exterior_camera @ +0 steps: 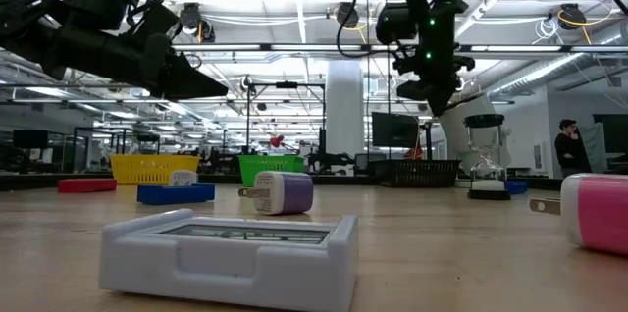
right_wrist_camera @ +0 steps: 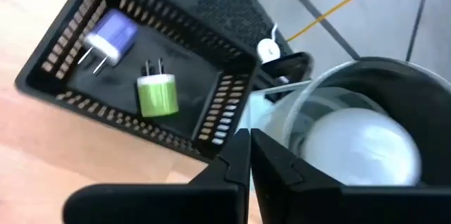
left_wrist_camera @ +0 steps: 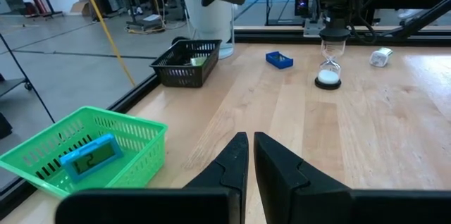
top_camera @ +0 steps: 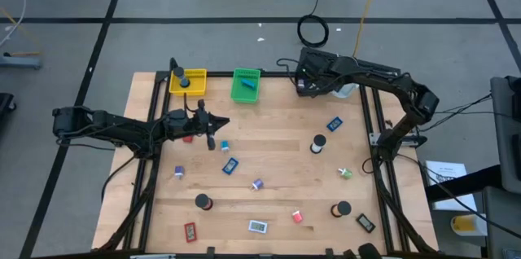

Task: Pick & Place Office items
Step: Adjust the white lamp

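White cup (right_wrist_camera: 366, 132) cut off by frame edge; black tray (right_wrist_camera: 141, 76) blurred, corner cropped.

Both arms are black throughout — slim tubular links joined by thicker, blocky housings at the joints. The left arm (top_camera: 122, 126) has dark cable running along its length, and the right arm (top_camera: 383, 84) trails similar cabling near its base. In the low view small green lights glow on the right arm's wrist housing. Each gripper's fingers (left_wrist_camera: 232, 164) are matte black, angular and tapering to blunt tips; any screws or markings are probably there, but cannot be made out.
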Action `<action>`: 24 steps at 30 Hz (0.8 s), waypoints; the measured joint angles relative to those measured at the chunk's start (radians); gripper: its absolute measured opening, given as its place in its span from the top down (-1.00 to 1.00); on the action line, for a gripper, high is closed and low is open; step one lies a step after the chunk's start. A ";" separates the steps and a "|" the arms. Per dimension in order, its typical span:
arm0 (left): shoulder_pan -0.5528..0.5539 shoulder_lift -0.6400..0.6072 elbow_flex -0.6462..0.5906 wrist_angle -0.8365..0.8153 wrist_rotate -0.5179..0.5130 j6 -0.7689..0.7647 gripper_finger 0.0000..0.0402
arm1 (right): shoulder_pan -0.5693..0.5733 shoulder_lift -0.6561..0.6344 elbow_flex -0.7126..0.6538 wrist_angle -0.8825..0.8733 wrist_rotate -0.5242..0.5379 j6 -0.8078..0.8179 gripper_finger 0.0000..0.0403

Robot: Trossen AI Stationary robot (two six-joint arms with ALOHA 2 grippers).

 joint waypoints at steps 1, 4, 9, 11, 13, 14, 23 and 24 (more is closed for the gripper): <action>0.000 0.000 0.000 0.000 0.000 0.000 0.84 | -0.006 -0.009 0.000 -0.004 0.005 0.003 0.98; 0.000 0.000 0.000 0.000 0.000 0.000 0.84 | -0.025 -0.033 0.000 -0.021 0.006 0.024 0.96; 0.000 0.000 0.000 0.000 0.000 0.000 0.84 | -0.051 -0.057 0.000 -0.052 0.024 0.029 0.95; 0.000 0.000 0.000 0.000 0.000 0.000 0.84 | -0.056 -0.057 0.000 -0.064 0.036 0.029 0.95; 0.000 0.000 0.000 0.000 0.000 0.000 0.84 | -0.058 -0.057 0.000 -0.072 0.049 0.029 0.95; 0.000 0.000 0.000 0.000 0.000 0.000 0.84 | -0.062 -0.057 0.000 -0.074 0.050 0.031 0.95; 0.000 0.000 0.000 0.000 0.000 0.000 0.84 | -0.064 -0.057 -0.025 -0.045 0.048 0.055 0.95; 0.000 0.000 0.000 0.000 0.000 0.000 0.84 | -0.064 -0.056 -0.034 -0.042 0.047 0.055 0.95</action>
